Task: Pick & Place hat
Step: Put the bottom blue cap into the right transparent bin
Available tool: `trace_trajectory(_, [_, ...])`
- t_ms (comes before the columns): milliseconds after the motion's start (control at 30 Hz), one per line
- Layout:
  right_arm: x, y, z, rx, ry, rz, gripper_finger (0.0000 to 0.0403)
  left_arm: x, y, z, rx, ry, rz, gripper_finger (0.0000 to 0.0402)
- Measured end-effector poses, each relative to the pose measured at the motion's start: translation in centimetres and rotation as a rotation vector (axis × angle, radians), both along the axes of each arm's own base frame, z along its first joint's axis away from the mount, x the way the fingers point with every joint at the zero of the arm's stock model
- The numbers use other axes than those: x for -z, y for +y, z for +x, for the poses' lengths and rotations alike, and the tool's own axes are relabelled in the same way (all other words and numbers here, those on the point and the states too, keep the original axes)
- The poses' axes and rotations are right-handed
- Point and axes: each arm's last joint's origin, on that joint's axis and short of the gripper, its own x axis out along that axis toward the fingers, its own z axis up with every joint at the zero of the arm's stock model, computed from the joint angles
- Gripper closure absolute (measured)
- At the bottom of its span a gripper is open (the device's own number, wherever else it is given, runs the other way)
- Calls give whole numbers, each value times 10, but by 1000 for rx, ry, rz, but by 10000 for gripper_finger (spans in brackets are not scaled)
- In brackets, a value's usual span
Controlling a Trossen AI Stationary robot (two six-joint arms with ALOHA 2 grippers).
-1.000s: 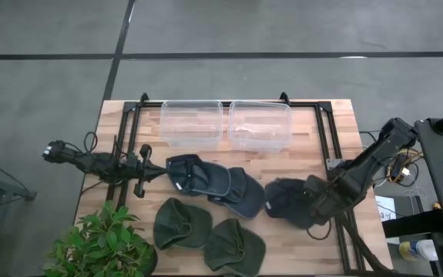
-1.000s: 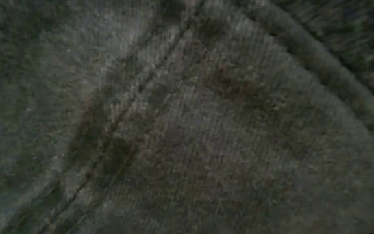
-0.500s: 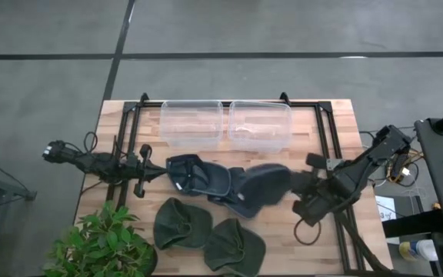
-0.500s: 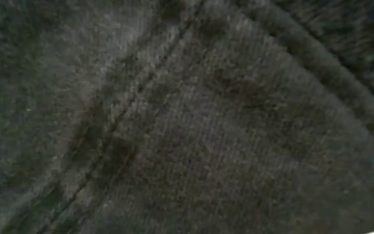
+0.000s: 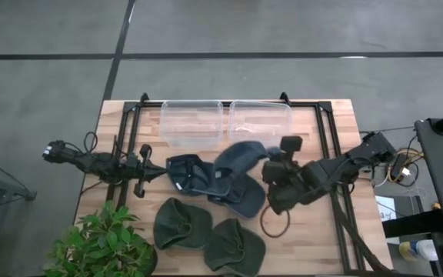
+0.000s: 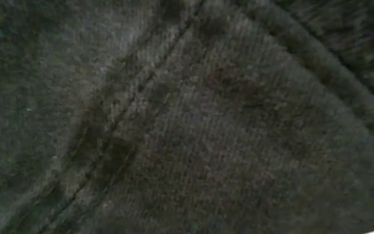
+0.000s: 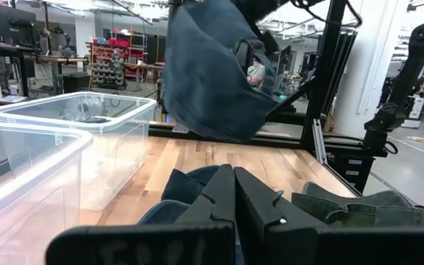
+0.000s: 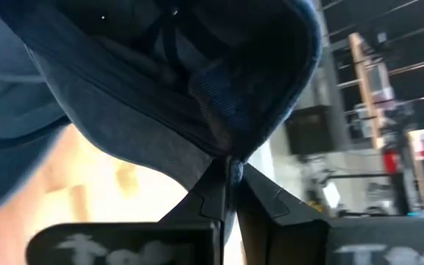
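Observation:
A navy hat (image 5: pixel 241 158) is in the air over the table's middle, just near the right clear bin (image 5: pixel 260 125). The left wrist view shows the same hat (image 7: pixel 212 73) hanging well above the wood. My right gripper (image 5: pixel 265 165) reaches in from the table's right and is shut on it. My left gripper (image 5: pixel 148 165) waits shut at the table's left, beside another navy hat (image 5: pixel 191 175). A third navy hat (image 5: pixel 241 198) lies below the lifted one. Two green hats (image 5: pixel 181 223) (image 5: pixel 233 245) lie flat near the front edge. My right gripper holds the navy hat by its rim edge (image 8: pixel 230 151), pinched between the two fingers (image 8: pixel 210 188). It comes from the table's right. The hat is lifted clear and hangs open below the hold, its hollow inside (image 8: pixel 197 59) facing the wrist camera.
The left clear bin (image 5: pixel 192 123) stands beside the right one along the far edge. A potted plant (image 5: pixel 102 246) fills the near left corner. A black frame (image 5: pixel 325 146) runs along the table's sides. Dark cloth (image 6: pixel 187 117) covers the whole low view.
My right gripper has moved up and toward the table's left and far edge, carrying the navy hat. The hat lay on the table's right side a second ago; now it is lifted clear and hangs over the middle, close to the right bin.

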Motion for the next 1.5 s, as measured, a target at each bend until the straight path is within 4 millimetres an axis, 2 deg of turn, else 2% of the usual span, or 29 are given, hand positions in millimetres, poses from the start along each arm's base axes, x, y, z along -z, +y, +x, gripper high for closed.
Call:
trace_trajectory(200, [-25, -36, 13, 40, 24, -76, 390, 0, 0, 0, 0, 0, 0, 401])
trace_trajectory(400, [-50, -80, 15, 116, 36, -64, 390, 0, 0, 0, 0, 0, 0, 401])
trace_trajectory(533, [-57, -110, 15, 155, 93, -54, 390, 0, 0, 0, 0, 0, 0, 401])
trace_trajectory(767, [-47, -154, 13, 226, 198, 33, 390, 0, 0, 0, 0, 0, 0, 401])
trace_trajectory(933, [-33, -176, 11, 242, 283, 92, 390, 0, 0, 0, 0, 0, 0, 401])
trace_trajectory(1500, [-1, -208, 21, 112, 302, 347, 390, 0, 0, 0, 0, 0, 0, 401])
